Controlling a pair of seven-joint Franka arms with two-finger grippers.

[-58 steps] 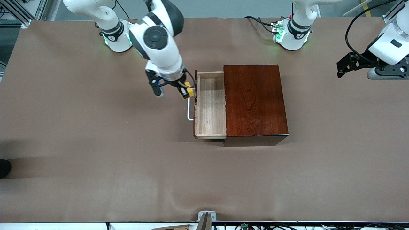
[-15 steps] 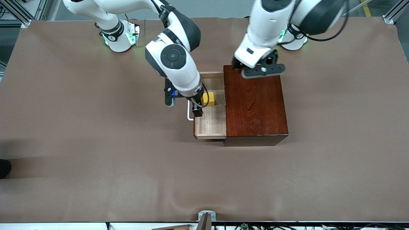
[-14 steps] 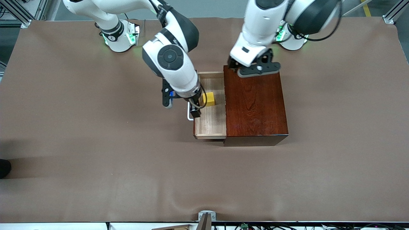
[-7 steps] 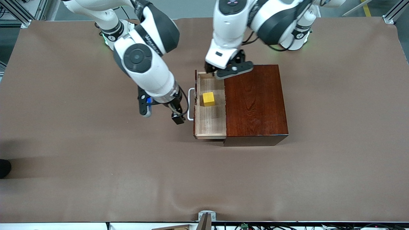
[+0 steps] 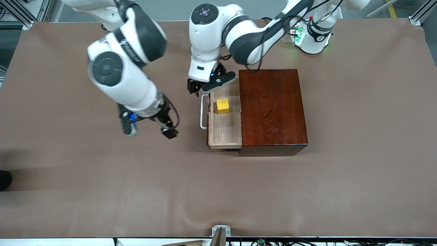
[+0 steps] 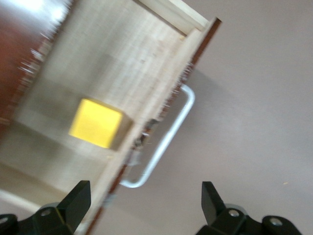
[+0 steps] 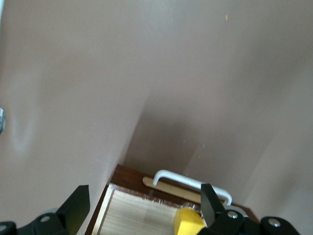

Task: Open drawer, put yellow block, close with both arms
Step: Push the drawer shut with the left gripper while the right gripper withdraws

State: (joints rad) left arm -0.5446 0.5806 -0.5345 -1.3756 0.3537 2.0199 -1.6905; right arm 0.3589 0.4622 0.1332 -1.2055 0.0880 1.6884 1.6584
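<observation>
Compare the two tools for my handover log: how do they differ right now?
The left tool hangs over the drawer's handle end, where the block lies inside; the right tool is over bare table toward the right arm's end. The left faces the drawer from above; the right views it from the side. Both are open and empty.

Drawer (image 5: 225, 126) corner farthest from the front camera, under the left gripper (image 5: 205, 87).

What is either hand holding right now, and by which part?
Nothing. The left hand and right hand are both open; the yellow block lies loose in the drawer.
</observation>
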